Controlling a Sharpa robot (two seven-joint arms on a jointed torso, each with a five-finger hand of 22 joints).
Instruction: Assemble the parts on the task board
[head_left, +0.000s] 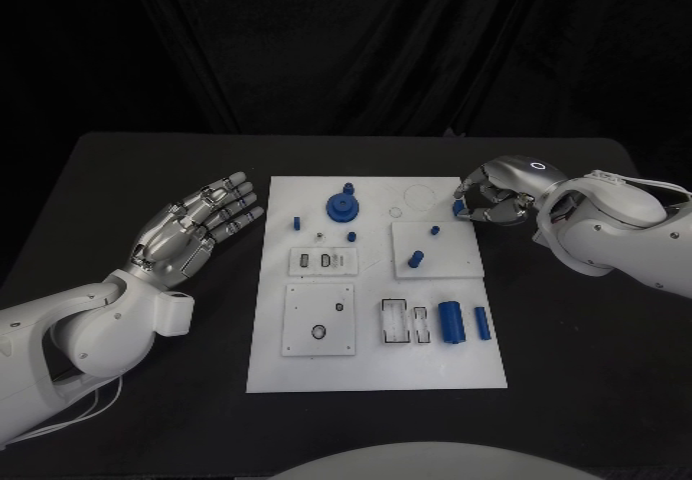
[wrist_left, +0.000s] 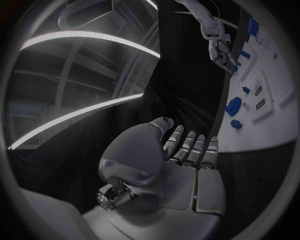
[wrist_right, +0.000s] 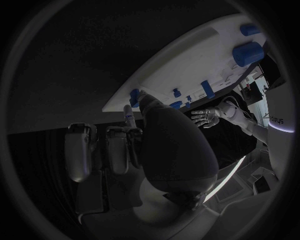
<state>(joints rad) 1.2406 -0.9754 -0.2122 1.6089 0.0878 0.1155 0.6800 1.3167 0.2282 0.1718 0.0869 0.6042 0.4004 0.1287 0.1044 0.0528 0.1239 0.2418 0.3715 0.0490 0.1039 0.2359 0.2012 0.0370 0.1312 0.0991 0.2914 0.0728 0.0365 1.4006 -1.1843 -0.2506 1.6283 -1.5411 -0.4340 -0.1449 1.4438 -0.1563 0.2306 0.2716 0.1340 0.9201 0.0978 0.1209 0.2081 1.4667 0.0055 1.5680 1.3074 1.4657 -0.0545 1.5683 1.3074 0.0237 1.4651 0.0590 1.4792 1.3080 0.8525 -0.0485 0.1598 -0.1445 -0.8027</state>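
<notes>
The white task board (head_left: 375, 370) lies in the middle of the table. On it stand a round blue gear-like part (head_left: 342, 205), small blue pegs (head_left: 413, 260) and two blue cylinders (head_left: 450, 322). My right hand (head_left: 495, 197) hovers at the board's far right corner and pinches a small blue part (head_left: 459, 207) between thumb and fingertips; the right wrist view has that part (wrist_right: 133, 96) at the board's edge (wrist_right: 162, 75). My left hand (head_left: 195, 225) floats over the black table left of the board, fingers spread and holding nothing. The left wrist view shows its palm (wrist_left: 194, 170) and the board (wrist_left: 265, 120).
Raised white sub-plates sit on the board: one with slots (head_left: 320, 262), one with a ring hole (head_left: 319, 318), one carrying pegs (head_left: 454, 250). Black-outlined rectangular pockets (head_left: 404, 322) lie beside the cylinders. Black table (head_left: 577, 340) surrounds the board.
</notes>
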